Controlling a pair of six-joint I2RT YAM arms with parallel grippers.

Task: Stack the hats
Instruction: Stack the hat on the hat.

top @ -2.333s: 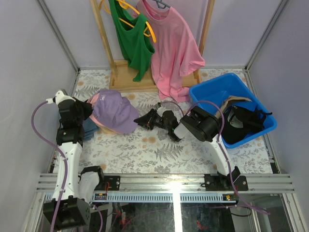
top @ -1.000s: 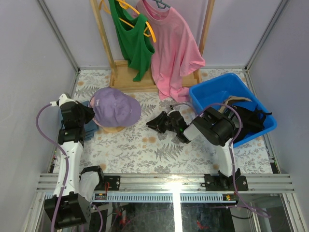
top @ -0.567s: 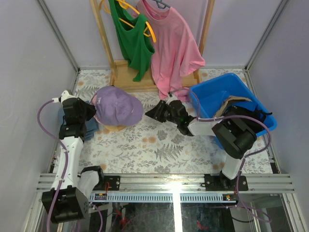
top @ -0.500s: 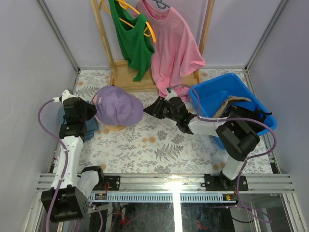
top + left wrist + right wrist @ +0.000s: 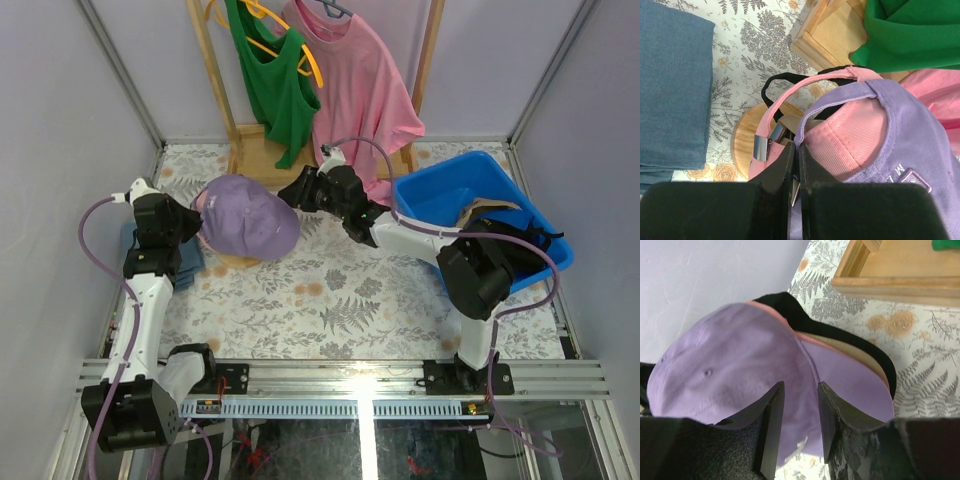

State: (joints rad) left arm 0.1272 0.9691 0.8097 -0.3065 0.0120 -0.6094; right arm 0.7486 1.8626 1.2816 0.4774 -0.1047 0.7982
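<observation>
Between the tightly closed fingers of the left gripper (image 5: pixel 796 175) sits the rear edge of the lavender cap (image 5: pixel 900 130), pinched just beside its back opening. Directly under that cap, ahead of the same gripper, is the pink cap (image 5: pixel 840 145), whose strap with a metal buckle (image 5: pixel 761 147) arches up in front of the fingers. A thin black strap (image 5: pixel 771 82) loops just beyond the pink one. Below them shows part of the round wooden stand (image 5: pixel 742 145). To the left of this gripper a folded piece of blue denim (image 5: pixel 672 90) lies flat on the floral counter (image 5: pixel 330 300).

On the opposite side of the stack, the right gripper (image 5: pixel 800 387) hangs over the lavender crown with its fingers partly apart and nothing between them; whether they touch the fabric cannot be told. Past its fingertips the brims fan out in layers: lavender on top, a tan brim (image 5: pixel 862 362) beneath, and a black brim (image 5: pixel 840 327) at the bottom.

Beyond the right gripper stands the wooden rack (image 5: pixel 270 160) with a green tank top (image 5: pixel 275 90) and a pink T-shirt (image 5: pixel 355 100). Well off behind that gripper's arm, a blue bin (image 5: pixel 430 190) holds a black bundle (image 5: pixel 505 265).
</observation>
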